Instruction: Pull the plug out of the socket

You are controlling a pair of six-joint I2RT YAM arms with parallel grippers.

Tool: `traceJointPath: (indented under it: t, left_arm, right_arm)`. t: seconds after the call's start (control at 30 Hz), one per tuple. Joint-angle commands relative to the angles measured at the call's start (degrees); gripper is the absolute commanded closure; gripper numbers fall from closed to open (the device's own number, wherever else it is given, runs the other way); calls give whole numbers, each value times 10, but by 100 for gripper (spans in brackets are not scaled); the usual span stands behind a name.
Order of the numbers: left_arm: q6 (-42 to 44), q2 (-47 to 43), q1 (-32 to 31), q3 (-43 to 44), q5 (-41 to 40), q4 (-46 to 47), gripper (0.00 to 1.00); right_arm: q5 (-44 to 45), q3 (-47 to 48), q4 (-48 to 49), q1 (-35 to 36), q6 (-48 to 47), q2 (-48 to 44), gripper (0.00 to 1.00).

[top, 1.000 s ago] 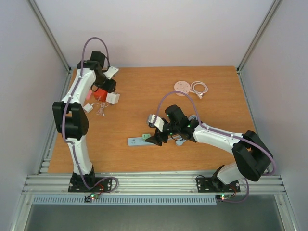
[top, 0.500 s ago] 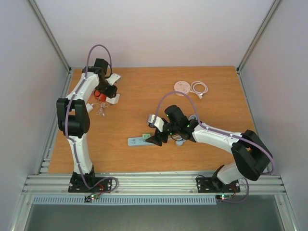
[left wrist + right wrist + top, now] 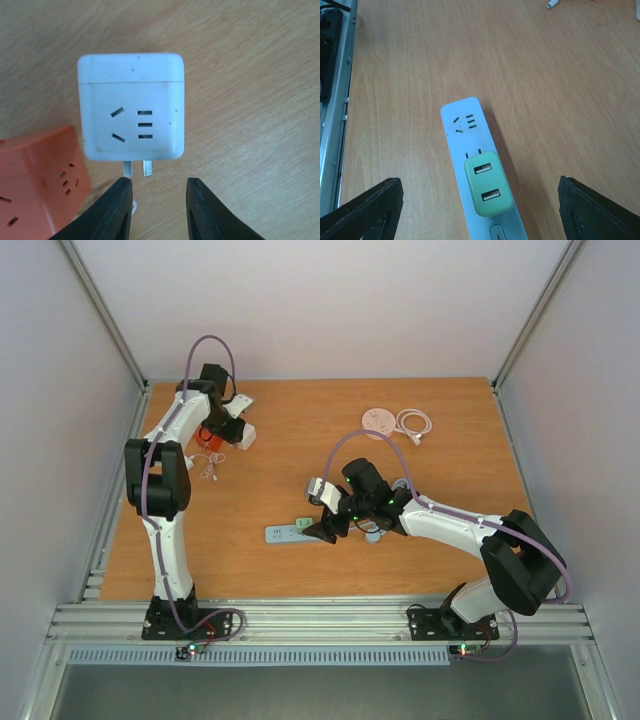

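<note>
While the right arm is reaching in from the near right, the right gripper (image 3: 326, 528) is hovering over the power strip (image 3: 281, 534), which is lying flat near the middle of the table (image 3: 300, 440), a little toward the near edge. Its jaws are standing wide apart and gripping nothing; in the right wrist view the two black fingers (image 3: 367, 212) are sitting at the bottom corners, well clear of everything between them. The green plug (image 3: 488, 187) is sitting pushed into the strip, its two USB ports facing up and two dark slots of the strip just showing at its far edge. Beyond it, one free outlet on the strip is facing up.

At the far left of the table, the left gripper (image 3: 156, 187) is pointing at a white cube adapter (image 3: 131, 105) lying on the wood. Its jaws are standing narrowly parted and clasping nothing, with the cube's two prongs (image 3: 137, 168) pointing toward the gap, just short of the fingertips. An orange cube adapter (image 3: 35, 185) is lying just left of the white one.

A round white disc (image 3: 378, 421) and a coiled white cable (image 3: 414, 424) are resting at the far right.
</note>
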Motion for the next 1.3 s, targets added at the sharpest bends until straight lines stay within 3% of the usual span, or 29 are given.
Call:
traceJointPath:
  t: [0.0, 0.17, 0.3, 0.47, 0.57, 0.97, 1.13, 1.27]
  left_arm:
    - [4, -4, -1, 21, 21, 15, 67]
    - [11, -48, -2, -7, 38, 26, 64]
    - [21, -93, -1, -43, 57, 39, 55]
    - [33, -139, -2, -57, 77, 23, 26]
    - [40, -175, -1, -73, 96, 23, 2]
    - [24, -316, -1, -190, 177, 94, 0]
    - [69, -367, -8, -256, 269, 86, 0]
    - [98, -419, -43, -332, 281, 113, 0]
  right_arm:
    - [4, 2, 2, 3, 3, 4, 14]
    - [5, 2, 3, 4, 5, 2, 13]
    - [12, 5, 0, 3, 6, -6, 13]
    - [26, 15, -14, -7, 4, -23, 10]
    - [32, 29, -36, -12, 9, -25, 8]
    - [-12, -26, -42, -53, 10, -86, 5]
    - [-23, -62, -22, -74, -3, -95, 5]
    - [-20, -89, -2, -76, -21, -91, 4]
